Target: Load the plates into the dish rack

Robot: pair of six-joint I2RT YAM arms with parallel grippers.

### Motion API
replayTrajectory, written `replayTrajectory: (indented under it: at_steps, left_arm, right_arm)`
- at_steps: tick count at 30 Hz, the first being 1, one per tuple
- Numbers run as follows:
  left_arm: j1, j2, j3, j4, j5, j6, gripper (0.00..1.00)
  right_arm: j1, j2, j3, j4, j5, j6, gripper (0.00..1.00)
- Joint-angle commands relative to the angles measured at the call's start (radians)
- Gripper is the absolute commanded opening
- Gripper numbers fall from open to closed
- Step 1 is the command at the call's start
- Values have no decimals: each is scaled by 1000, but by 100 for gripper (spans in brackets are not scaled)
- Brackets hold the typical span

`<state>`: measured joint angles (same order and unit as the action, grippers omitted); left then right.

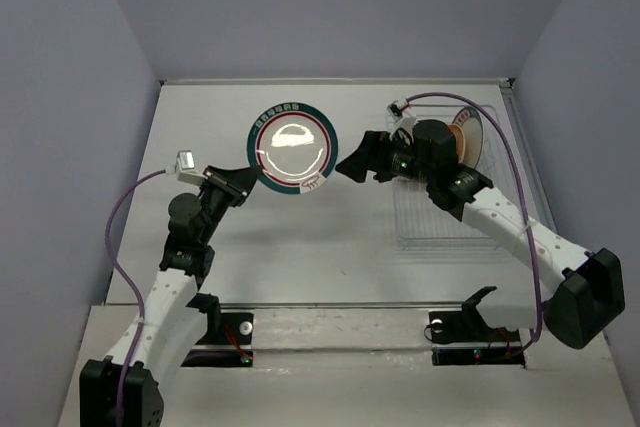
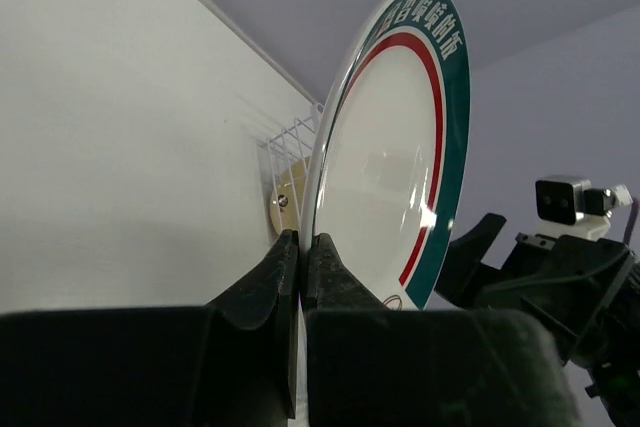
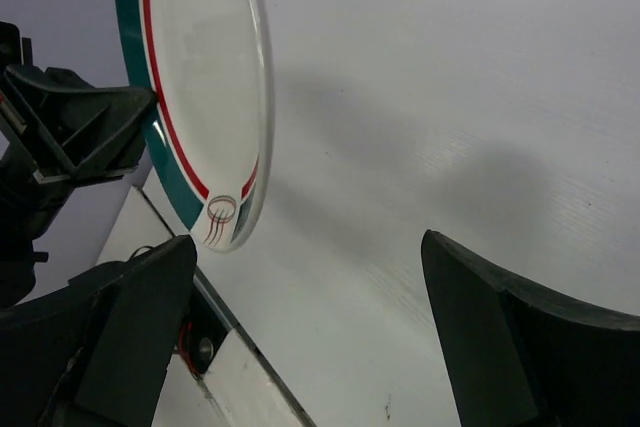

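Observation:
A white plate with a green-and-red rim is held up nearly flat over the table's middle. My left gripper is shut on its left rim. In the left wrist view the black fingers pinch the rim of the plate. My right gripper is open just right of the plate, holding nothing. In the right wrist view that gripper has its jaws wide apart, with the plate up and to the left. The dish rack sits at the right, with an orange plate upright at its far end.
A pale plate stands behind the orange one in the rack. The rack's white wires show beyond the held plate. The right arm reaches across the rack. Walls close the table at the back and both sides.

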<state>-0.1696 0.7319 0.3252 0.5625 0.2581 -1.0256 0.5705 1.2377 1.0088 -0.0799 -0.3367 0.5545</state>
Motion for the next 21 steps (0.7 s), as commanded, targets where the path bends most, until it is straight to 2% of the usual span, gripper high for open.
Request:
replayTrajectory:
  at_steps: [1,4,8,9,10,11,12,13,14,15,17,18,19,20,21]
  left_arm:
    - [-31,-110,-18,97,64,-1,6]
    - [-47,-147,-26,97,110,5,6]
    - [-64,-140,-26,97,199,33,6]
    - [-65,-134,-28,99,208,44,6]
    - [-67,-131,-28,97,214,50,6]
    - [-67,-126,-28,96,225,56,6]
    - [-67,-123,-25,93,245,65,17]
    - [-67,-112,-22,80,256,76,27]
    - [-67,-111,-6,65,274,100,47]
    - [-67,-108,8,41,280,122,58]
    - [-67,-108,82,-120,271,216,80]
    - [-65,-112,119,-260,259,263,83]
    - [-67,-118,152,-324,250,307,88]
    - [-67,-126,213,-382,227,391,97]
    - [-67,-134,239,-435,216,433,99]
  right_arm:
    - [8,61,51,109,-47,21,100]
    - [8,120,54,138,-64,35,97]
    - [20,140,68,184,-71,53,76]
    - [20,140,79,187,-61,54,41]
    - [20,135,80,189,-42,58,24]
    - [20,119,79,192,11,61,13]
    - [20,111,79,195,43,58,7]
    - [20,100,76,193,71,53,7]
    - [20,74,74,190,129,35,7]
    - [20,56,73,187,157,22,7]
    - [-12,-2,85,142,253,-20,7]
    - [-59,-23,99,71,293,-40,7]
    - [-84,-41,115,16,333,-63,7]
    - [-118,-61,154,-73,444,-100,7]
    - [-153,-79,171,-111,500,-122,7]
